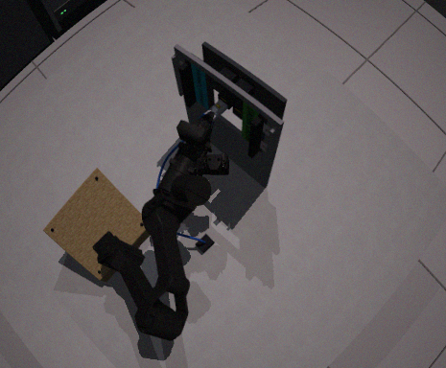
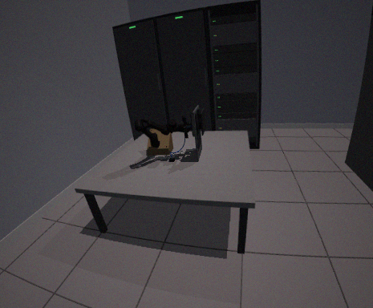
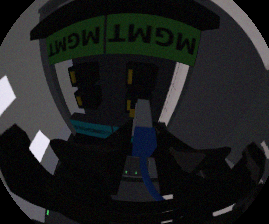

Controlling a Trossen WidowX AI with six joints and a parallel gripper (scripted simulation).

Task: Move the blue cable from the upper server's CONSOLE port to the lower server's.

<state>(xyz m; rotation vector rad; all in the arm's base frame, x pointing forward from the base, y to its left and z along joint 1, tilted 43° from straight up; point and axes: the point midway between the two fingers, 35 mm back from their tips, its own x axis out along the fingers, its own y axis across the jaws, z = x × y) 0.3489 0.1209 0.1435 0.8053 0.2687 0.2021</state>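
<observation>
End effector [image 3: 141,124] gripping blue cable's plug [image 3: 144,140]

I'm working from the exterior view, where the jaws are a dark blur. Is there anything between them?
Observer: Yes. The wrist view shows the plug held there, its head greyish and its rear part blue.

Operator: Good. Any lettering on the hardware ahead of it?

Observer: Yes, two green labels both read MGMT, upside down in the wrist view.

Operator: Is green the only label colour there?

Observer: No, there is a teal strip as well; I can't read its lettering.
</observation>
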